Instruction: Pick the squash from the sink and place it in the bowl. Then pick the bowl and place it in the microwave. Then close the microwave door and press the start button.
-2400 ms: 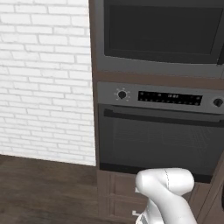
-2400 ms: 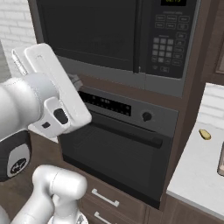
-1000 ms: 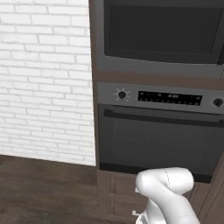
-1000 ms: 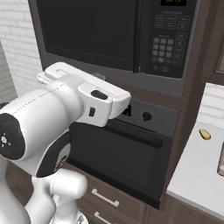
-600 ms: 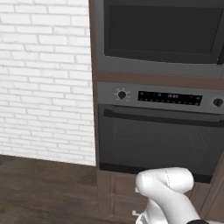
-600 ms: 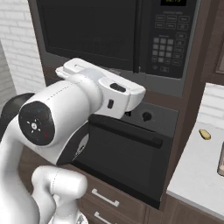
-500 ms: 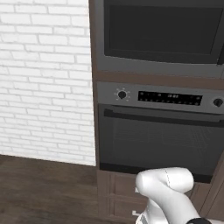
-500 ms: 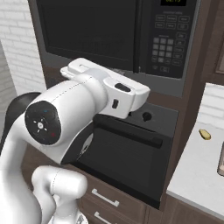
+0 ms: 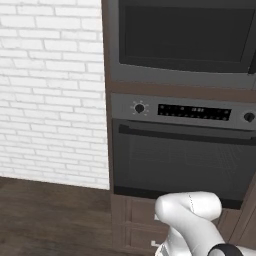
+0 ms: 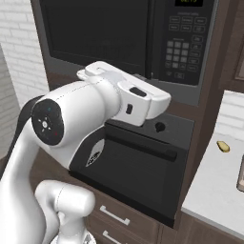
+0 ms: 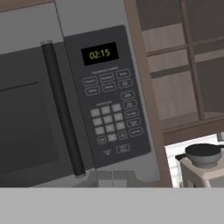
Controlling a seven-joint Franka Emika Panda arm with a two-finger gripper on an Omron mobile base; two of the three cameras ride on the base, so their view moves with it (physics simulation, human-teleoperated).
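Hand view looks square at the microwave (image 11: pixel 65 109), its microwave door (image 11: pixel 26 122) shut and long handle running about 12 to 6 o'clock. The keypad (image 11: pixel 111 116) lies near 12 o'clock from the gripper (image 11: pixel 113 177), whose tips sit together, holding nothing. Which key is start seems too blurred to tell.

Even, flat rendered light, soft faint shadows, no glare, slightly coarse detail

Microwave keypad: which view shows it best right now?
The hand view: the keypad faces the camera, clock and buttons plain. The right base view shows it smaller, at an angle. The left base view shows the microwave door, no keypad.
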